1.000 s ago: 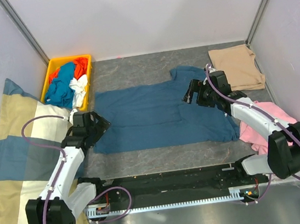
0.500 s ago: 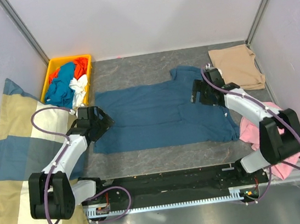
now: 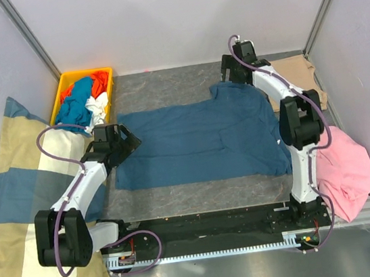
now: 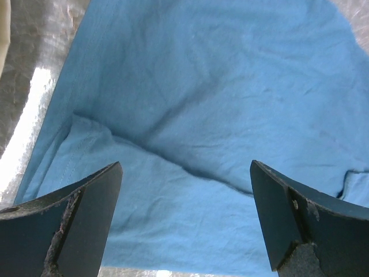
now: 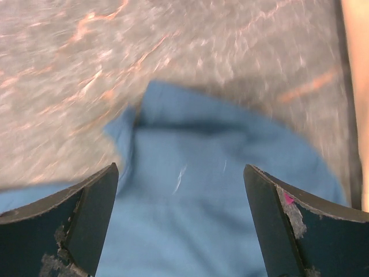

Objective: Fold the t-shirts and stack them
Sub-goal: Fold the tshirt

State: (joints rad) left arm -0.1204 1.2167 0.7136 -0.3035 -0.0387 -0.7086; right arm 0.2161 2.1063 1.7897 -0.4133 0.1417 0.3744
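Hovering over the teal t-shirt (image 3: pixel 192 144), left fingers (image 4: pixel 75 225) and right fingers (image 5: pixel 69 225) spread wide.

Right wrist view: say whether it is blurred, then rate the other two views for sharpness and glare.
Right wrist view: motion-smeared, the table streaked and the teal t-shirt soft-edged. Left wrist view: sharp cloth, bright glare on the table at left. Top external view: evenly lit and crisp.

Fig. 1. My workplace: a robot lab cell.
White panels (image 3: pixel 176 17) on metal posts (image 3: pixel 28 36) wall my grey table (image 3: pixel 164 83); a slotted rail (image 3: pixel 206 248) edges it.
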